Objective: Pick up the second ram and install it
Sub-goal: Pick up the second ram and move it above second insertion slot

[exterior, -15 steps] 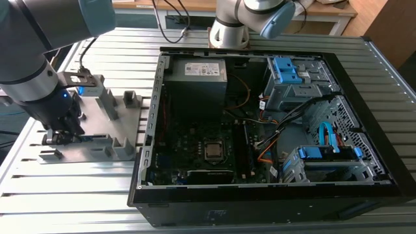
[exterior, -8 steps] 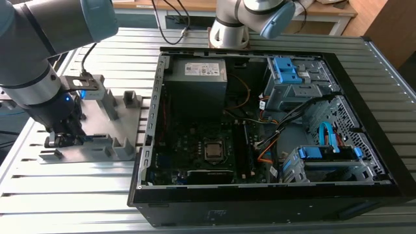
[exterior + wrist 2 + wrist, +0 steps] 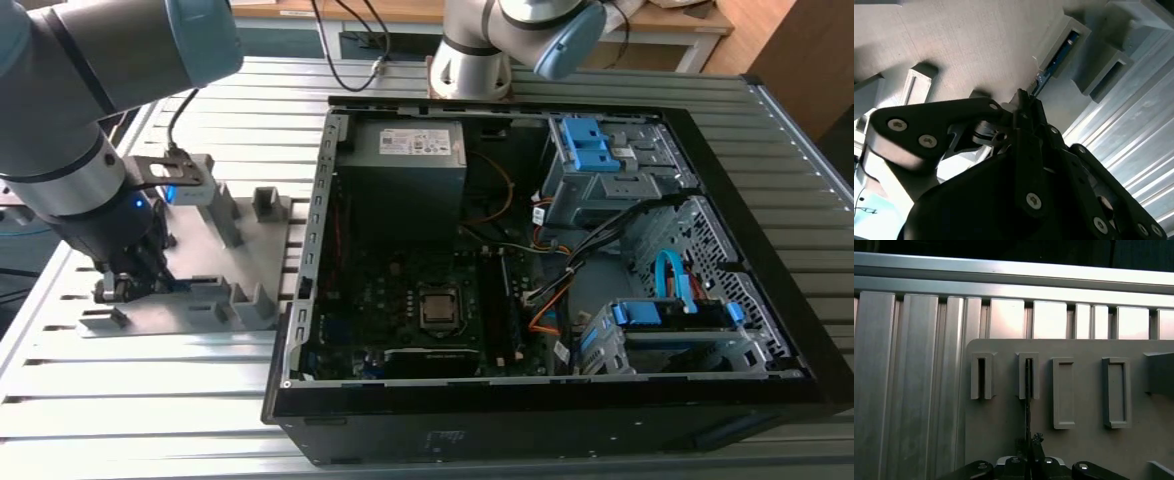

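The black, bolted linkage of the pincer (image 3: 1023, 102) lies nearest the lens in the second wrist view. Its jaws stand narrow, closed on one end of the second ram (image 3: 1056, 55), a thin blue-green circuit-board stick. The stick's far end sits in a raised slot of the flat grey plastic fixture plate (image 3: 979, 40).

In the exterior view, the ribbed aluminium bench (image 3: 160, 400) carries the open black computer case (image 3: 534, 410). The plate is on the exterior view's left, just beside the case. The grey-and-blue robot arm (image 3: 67, 150) reaches down onto the plate.

Risks, as judged:
- **Thin hold.** The grip takes only the stick's thin edge, so any tilt on the lift could bind the board in its slot or let it slip between the jaws.
- **Plate fixing unconfirmed.** A jammed stick could drag the plate up with it.
- **Crowded case.** The case wall and the orange and black cables (image 3: 541, 300) near the dark motherboard (image 3: 400, 290) could snag a stick carried low or askew.
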Action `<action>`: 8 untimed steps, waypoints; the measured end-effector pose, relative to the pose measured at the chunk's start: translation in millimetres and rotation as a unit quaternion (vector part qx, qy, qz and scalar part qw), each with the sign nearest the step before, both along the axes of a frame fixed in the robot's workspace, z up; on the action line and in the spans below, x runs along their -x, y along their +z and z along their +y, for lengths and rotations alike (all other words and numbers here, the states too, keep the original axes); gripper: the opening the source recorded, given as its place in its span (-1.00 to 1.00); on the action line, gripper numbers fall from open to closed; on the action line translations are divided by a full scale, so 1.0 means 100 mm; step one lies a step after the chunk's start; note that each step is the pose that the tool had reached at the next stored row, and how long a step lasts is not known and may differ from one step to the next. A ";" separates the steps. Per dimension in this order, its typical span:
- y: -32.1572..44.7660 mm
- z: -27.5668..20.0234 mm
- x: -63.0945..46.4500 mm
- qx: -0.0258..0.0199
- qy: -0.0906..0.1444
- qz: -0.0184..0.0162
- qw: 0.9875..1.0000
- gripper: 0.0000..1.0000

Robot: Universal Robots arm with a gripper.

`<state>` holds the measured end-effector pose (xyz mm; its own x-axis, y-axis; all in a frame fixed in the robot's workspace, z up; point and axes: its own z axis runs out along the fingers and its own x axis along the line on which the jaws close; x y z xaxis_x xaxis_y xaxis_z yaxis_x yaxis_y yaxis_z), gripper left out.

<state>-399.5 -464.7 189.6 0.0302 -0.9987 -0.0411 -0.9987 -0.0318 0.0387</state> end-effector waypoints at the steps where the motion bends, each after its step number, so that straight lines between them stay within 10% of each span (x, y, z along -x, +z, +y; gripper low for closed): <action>1: -0.001 0.000 0.00 0.000 0.000 0.000 1.000 -0.69; 8: -0.008 0.000 0.00 0.000 0.000 0.000 1.000 -0.73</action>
<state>-399.5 -464.7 188.8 0.0302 -0.9987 -0.0411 -0.9987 -0.0318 0.0387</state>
